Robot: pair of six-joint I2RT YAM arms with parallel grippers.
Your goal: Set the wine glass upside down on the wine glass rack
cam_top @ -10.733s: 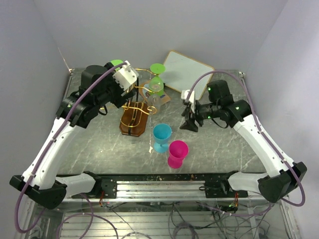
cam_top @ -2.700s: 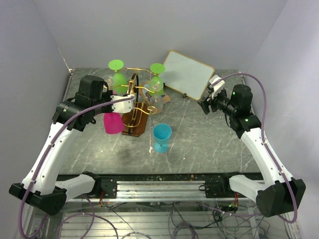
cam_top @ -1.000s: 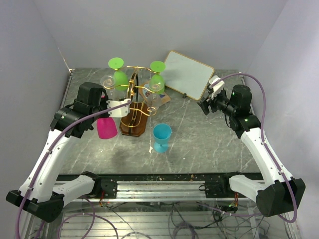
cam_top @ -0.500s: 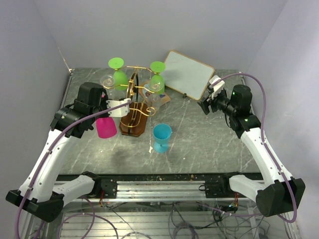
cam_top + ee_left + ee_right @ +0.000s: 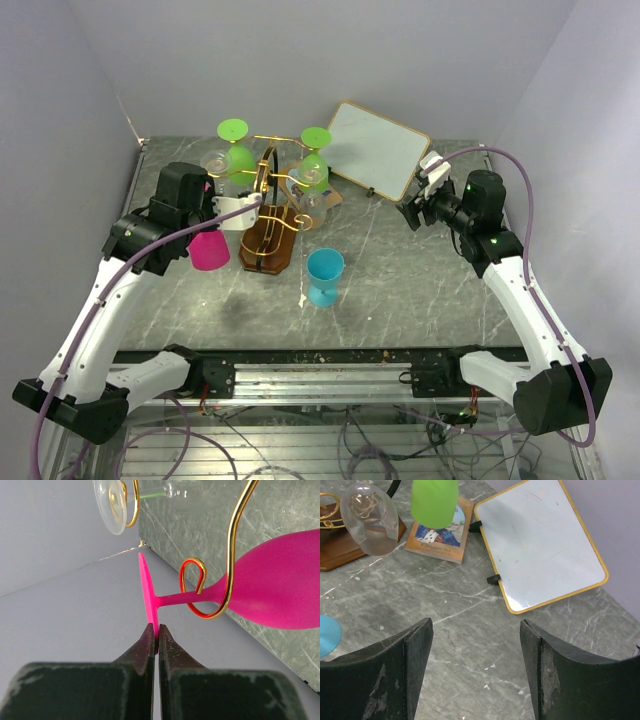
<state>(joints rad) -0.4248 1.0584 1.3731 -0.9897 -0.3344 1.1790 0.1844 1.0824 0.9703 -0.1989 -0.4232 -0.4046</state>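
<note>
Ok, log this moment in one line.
left gripper: shut on foot of matte pink wine glass | stem: in curled hook of gold wire rack | right gripper: open, empty | step: not yet released

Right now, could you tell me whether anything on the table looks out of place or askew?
Only the blue glass: it stands alone on the table near the rack, while the green glasses hang from its arms and the pink glass is still held in the left gripper. Nothing looks spilled or broken.
</note>
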